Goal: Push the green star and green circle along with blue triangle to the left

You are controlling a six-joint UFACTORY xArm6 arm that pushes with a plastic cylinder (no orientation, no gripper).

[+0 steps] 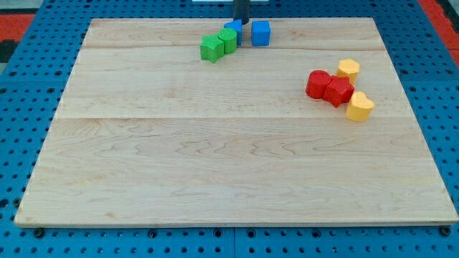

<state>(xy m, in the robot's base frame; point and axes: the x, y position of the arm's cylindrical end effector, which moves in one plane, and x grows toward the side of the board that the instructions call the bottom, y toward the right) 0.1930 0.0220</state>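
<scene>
Blue pegboard frames a pale wooden table [215,165], seen by the one camera from the view's bottom edge.

Near the view's top, slightly left of centre, the task's blocks sit bunched: the green star [211,49] furthest left, the green circle [228,39] touching it on its upper right, and the blue triangle [233,30] tucked behind that, partly hidden. A blue cube [261,33] stands just beside them on the right, apart by a thin gap. The dark rod comes down between the triangle and the cube, and its tip [242,23] appears to rest at the triangle's right side. There is no claw on this arm, so nothing spreads or pinches; only the rod end does the work.

Well apart on the view's right lie two red blocks, one [318,84] and the other [339,91], with a yellow block [348,69] above and another [360,107] below.

The chain looks crooked, running down-left. A straight leftward shove could, I think, let the star slip off toward the view's bottom, or the triangle swing round the tip. The cluster also sits close to the table's top edge, so an upward drift might lose a block.
</scene>
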